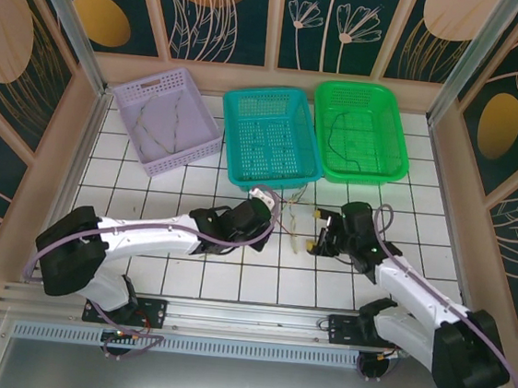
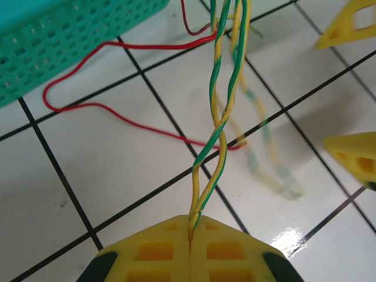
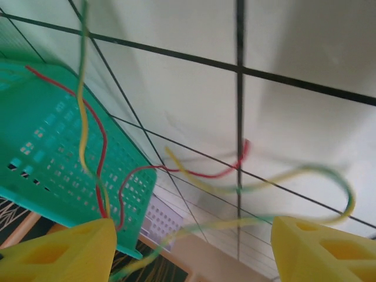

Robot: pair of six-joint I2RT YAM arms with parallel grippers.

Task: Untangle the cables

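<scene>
Two green-and-yellow cables (image 2: 217, 126), twisted round each other, rise from my left gripper (image 2: 191, 235), which is shut on their ends. A thin red cable (image 2: 117, 111) lies looped on the tiles beside them, running toward the teal basket (image 2: 59, 35). From above, the left gripper (image 1: 277, 222) and right gripper (image 1: 315, 232) face each other at the table's middle, with the cables (image 1: 295, 207) between them. My right gripper (image 3: 191, 252) stands open; a blurred green-yellow cable (image 3: 305, 176) sags across the gap between its fingers (image 3: 323, 247), gripped by neither. The red cable (image 3: 200, 173) lies beyond.
Three baskets stand along the back: lilac (image 1: 125, 97) holding thin cables, teal (image 1: 234, 168), and green (image 1: 397, 111) with a dark cable (image 1: 339, 133) in it. Patterned walls close in the sides. White tiles stretch round the grippers.
</scene>
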